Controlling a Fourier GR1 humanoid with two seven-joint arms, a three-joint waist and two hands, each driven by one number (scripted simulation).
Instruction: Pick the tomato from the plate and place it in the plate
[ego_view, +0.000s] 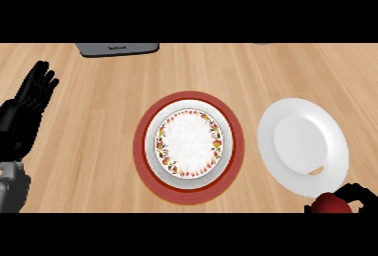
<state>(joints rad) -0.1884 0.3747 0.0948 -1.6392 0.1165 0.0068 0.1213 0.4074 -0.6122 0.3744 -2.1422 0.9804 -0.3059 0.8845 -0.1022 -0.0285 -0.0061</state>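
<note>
A red tomato (330, 204) shows at the lower right edge, with my right hand (357, 195) curled round it, just below and off the rim of the plain white plate (303, 145). The white plate has nothing on it. In the middle lies a red-rimmed plate (188, 145) with a white centre and a flowered border, also bare. My left hand (29, 100) rests open at the left edge, fingers up.
A grey appliance (118, 48) sits at the counter's far edge, upper left. A small grey object (264, 43) peeks in at the top right. Bare wooden counter (88, 165) lies around both plates.
</note>
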